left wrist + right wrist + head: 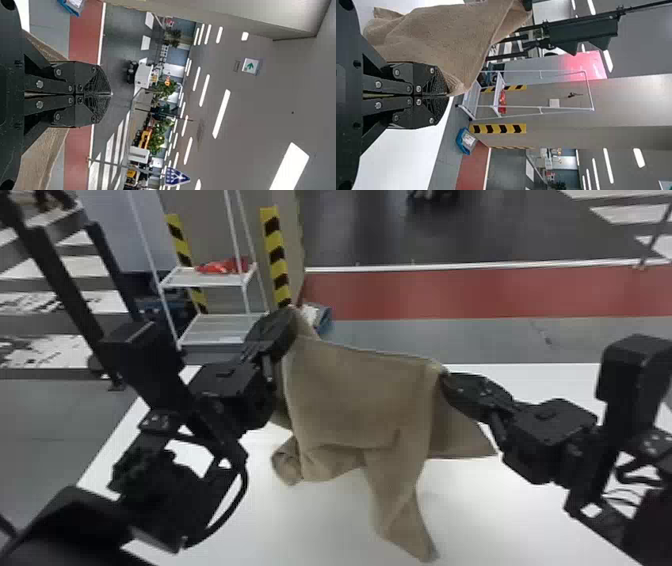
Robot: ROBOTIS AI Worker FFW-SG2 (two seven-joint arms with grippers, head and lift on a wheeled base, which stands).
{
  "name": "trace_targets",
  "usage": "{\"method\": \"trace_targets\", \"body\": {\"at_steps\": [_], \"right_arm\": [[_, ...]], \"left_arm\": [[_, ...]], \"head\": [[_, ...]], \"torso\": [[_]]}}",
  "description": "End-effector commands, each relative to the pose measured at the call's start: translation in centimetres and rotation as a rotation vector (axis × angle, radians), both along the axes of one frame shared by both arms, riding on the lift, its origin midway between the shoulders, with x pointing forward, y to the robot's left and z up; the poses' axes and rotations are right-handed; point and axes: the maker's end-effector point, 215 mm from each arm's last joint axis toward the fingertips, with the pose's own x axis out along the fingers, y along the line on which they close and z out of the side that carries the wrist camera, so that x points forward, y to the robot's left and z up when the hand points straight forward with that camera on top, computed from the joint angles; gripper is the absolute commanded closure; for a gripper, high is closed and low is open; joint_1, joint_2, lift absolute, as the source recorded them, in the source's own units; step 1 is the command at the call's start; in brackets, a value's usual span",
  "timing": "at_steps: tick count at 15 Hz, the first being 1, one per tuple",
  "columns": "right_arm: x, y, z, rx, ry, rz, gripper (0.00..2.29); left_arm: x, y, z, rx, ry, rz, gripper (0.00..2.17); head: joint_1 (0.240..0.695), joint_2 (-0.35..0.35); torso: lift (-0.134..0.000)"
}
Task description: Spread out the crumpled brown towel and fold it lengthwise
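We had the brown towel [355, 395] hanging between our two pincers, over the white table [510, 510]. Our left pincer [290, 316] was pressed together, pinching one upper part of the towel; in its wrist view, the left pincer [111, 94] had cloth to both sides of its closed fingers. Our right pincer [446, 377] was pinching another upper part, and in its own view a towel corner came out between the tips. The upper edge sloped down from the left pincer to the right one. Below and between the pincers the cloth hung in folds, one long point drooping toward us; we could not tell whether it touched the table. Beyond the left pincer stood a white rack [180, 277] with a red thing [225, 266] on its shelf.
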Motion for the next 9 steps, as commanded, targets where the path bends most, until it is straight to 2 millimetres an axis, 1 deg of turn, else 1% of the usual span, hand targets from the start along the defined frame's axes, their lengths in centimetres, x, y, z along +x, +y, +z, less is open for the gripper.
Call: {"method": "trace_targets", "body": {"at_steps": [1,2,3,4,5,7,8,9], "right_arm": [[0.8,-4.4,1.9,0.022,-0.022,-0.083,1.68],[1.9,-6.1,2.0,0.016,-0.010,-0.120,1.68],[3.6,-8.0,1.2,0.017,0.051,-0.155,1.68],[4.9,-9.0,-0.2,0.013,0.105,-0.175,1.68],[5.6,-9.1,-0.4,0.009,0.108,-0.180,1.68],[7.6,-9.2,-0.5,0.001,0.103,-0.185,1.68],[9.3,-9.4,-0.6,-0.018,0.096,-0.197,1.68],[10.8,-9.7,-0.6,-0.030,0.093,-0.206,1.68]], "left_arm": [[-0.7,-0.2,0.8,0.005,-0.010,-0.005,1.91],[-0.6,-0.4,0.9,0.008,-0.011,-0.007,1.91],[-0.3,-0.7,0.9,0.010,-0.013,-0.013,1.91],[0.4,-1.1,0.0,0.013,0.003,-0.018,1.91],[1.0,-1.2,-0.8,0.017,0.018,-0.017,1.91],[3.4,-1.0,-3.0,0.028,0.056,-0.006,1.91],[4.9,-1.1,-3.7,0.035,0.066,-0.006,1.91],[6.6,-0.7,-4.1,0.037,0.068,0.001,1.92]], "head": [[0.597,0.093],[0.583,0.063],[0.576,0.043],[0.568,0.022],[0.563,0.001],[0.565,-0.025],[0.567,-0.031],[0.565,-0.034]], "torso": [[-0.124],[-0.124],[-0.124],[-0.124],[-0.124],[-0.124],[-0.124],[-0.124]]}}
